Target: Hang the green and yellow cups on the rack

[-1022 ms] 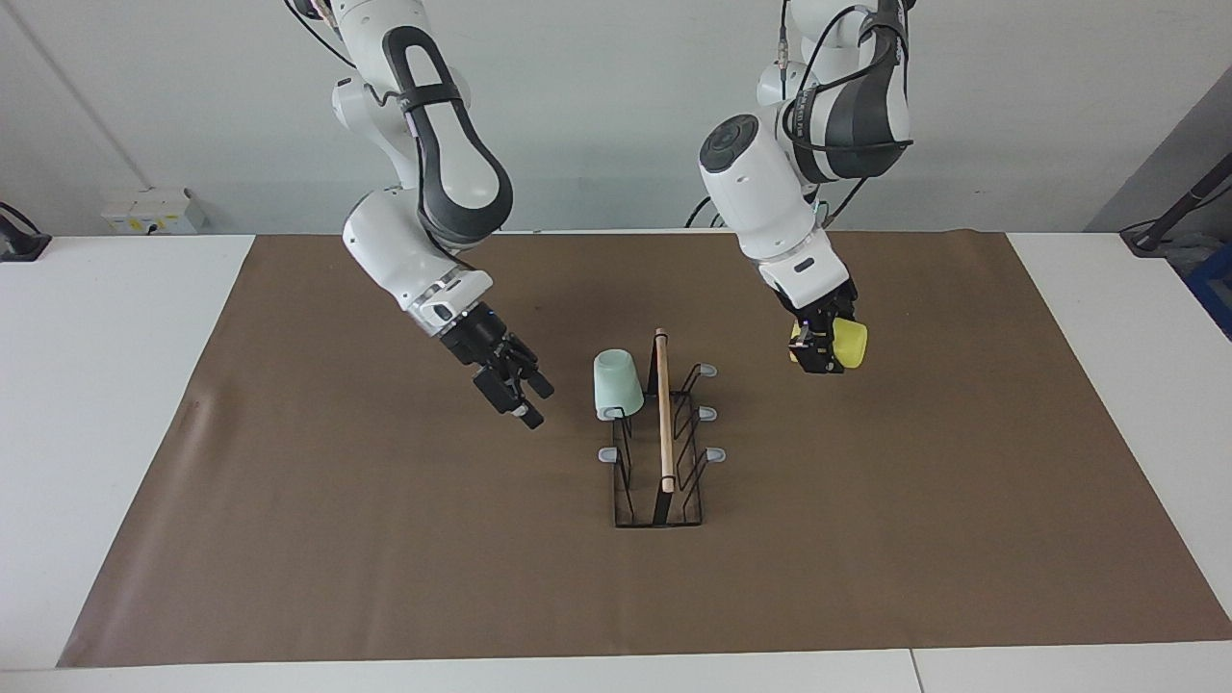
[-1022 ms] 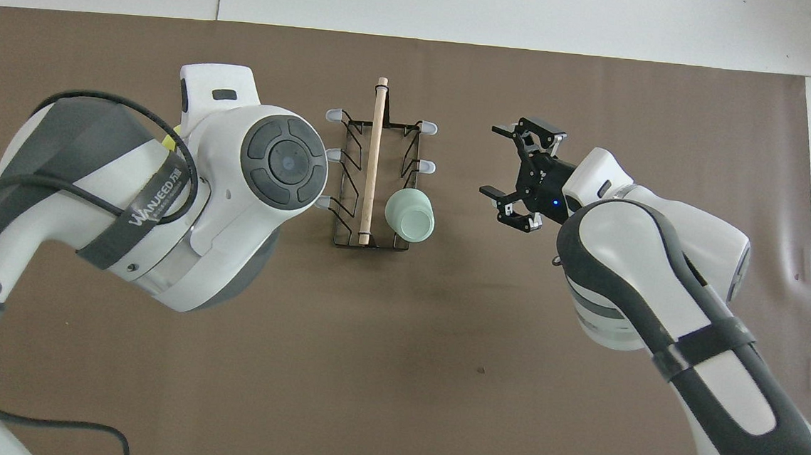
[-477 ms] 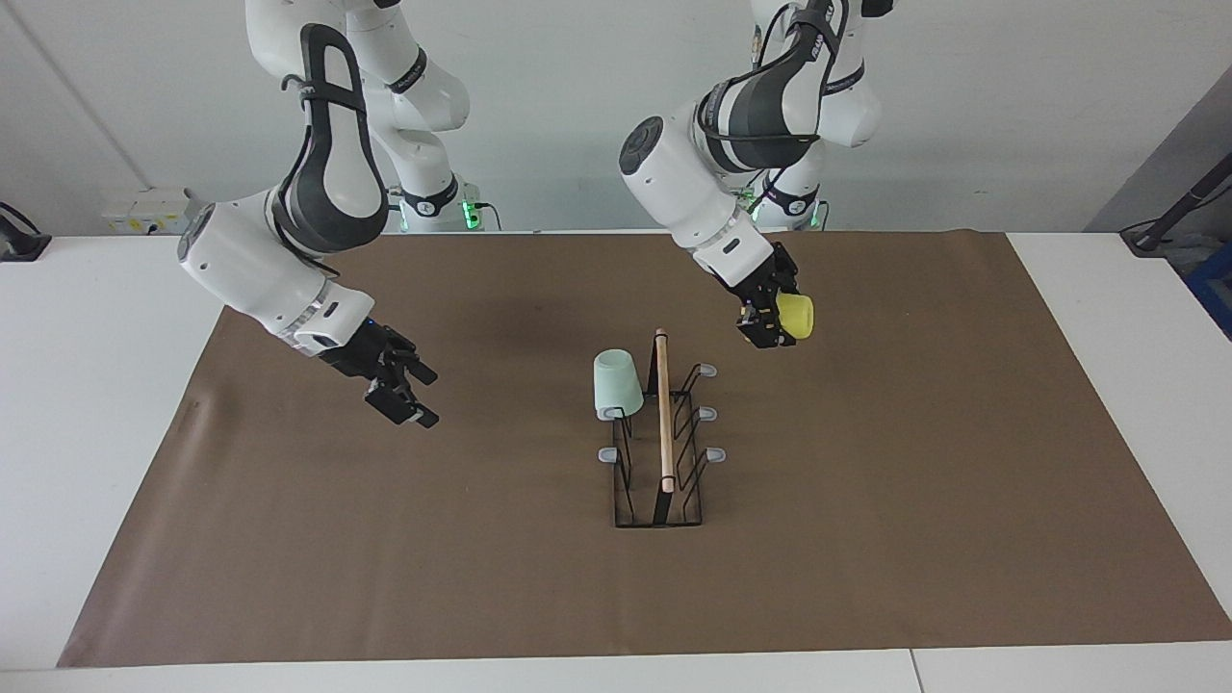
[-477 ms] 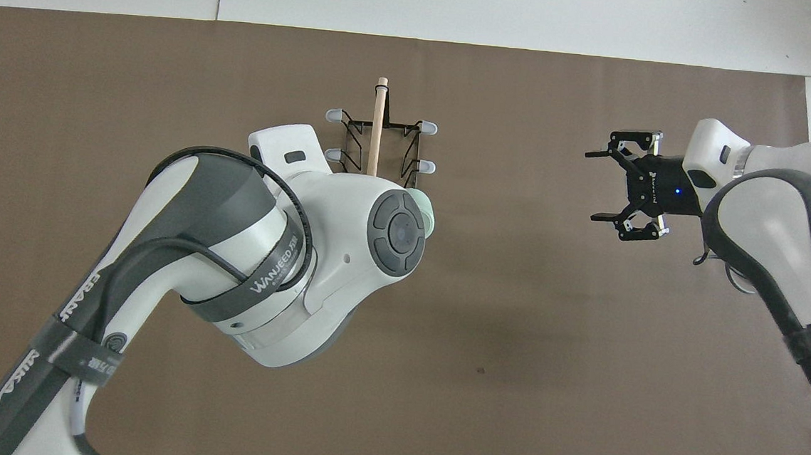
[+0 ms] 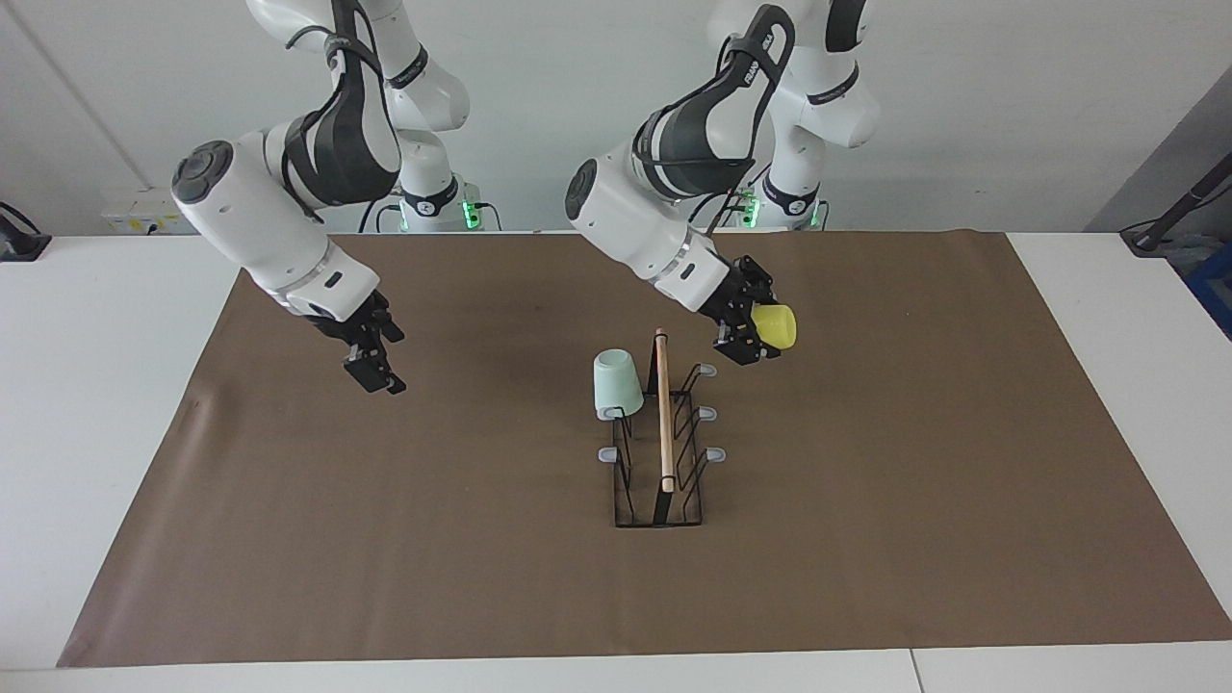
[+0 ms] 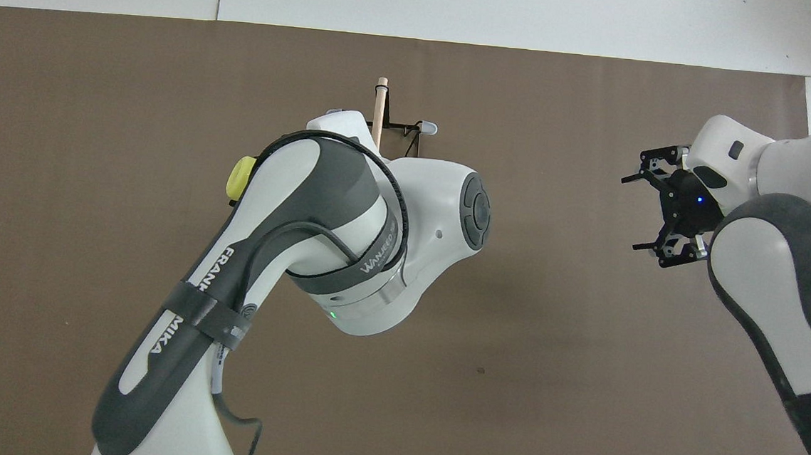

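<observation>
The black wire rack (image 5: 662,452) with its wooden rod stands mid-mat; in the overhead view only the rod's tip (image 6: 381,101) and one prong show past the left arm. The mint green cup (image 5: 617,383) hangs upside down on a prong at the rack's end nearest the robots, on the right arm's side; it is hidden in the overhead view. My left gripper (image 5: 749,339) is shut on the yellow cup (image 5: 776,326), tilted, in the air still short of the nearest prong on the left arm's side. A sliver of the yellow cup (image 6: 241,177) shows overhead. My right gripper (image 5: 378,372) is open and empty over bare mat; it also shows overhead (image 6: 631,213).
A brown mat (image 5: 866,529) covers most of the white table (image 5: 96,433). A white socket box (image 5: 154,210) sits at the table's edge nearest the robots, at the right arm's end.
The left gripper has swung the yellow cup in toward the rack's nearest prong. The right gripper has drawn away from the rack toward the right arm's end, still open.
</observation>
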